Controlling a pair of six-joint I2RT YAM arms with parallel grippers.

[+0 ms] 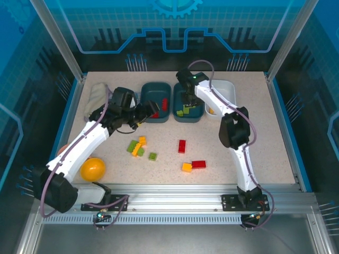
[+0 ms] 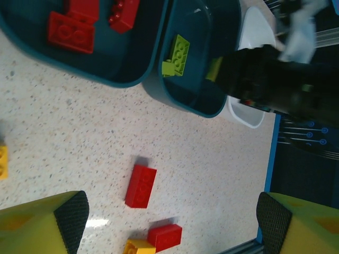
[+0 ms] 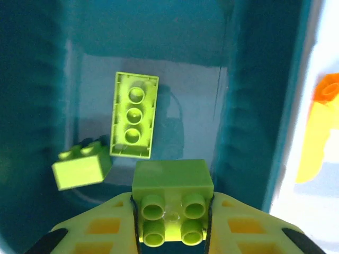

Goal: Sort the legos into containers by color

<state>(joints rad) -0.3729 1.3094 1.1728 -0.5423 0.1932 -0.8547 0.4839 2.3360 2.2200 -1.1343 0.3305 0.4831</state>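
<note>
Overhead, the right gripper reaches into the middle teal tray, its grasp hard to read there; the right wrist view shows it clamped on a light green brick above two more green bricks on the tray floor. The left gripper, fingers wide apart, hovers over the front of the left teal tray. Red bricks lie in the left teal tray, cut off at the frame edge. The right arm partly hides the white tray.
</note>
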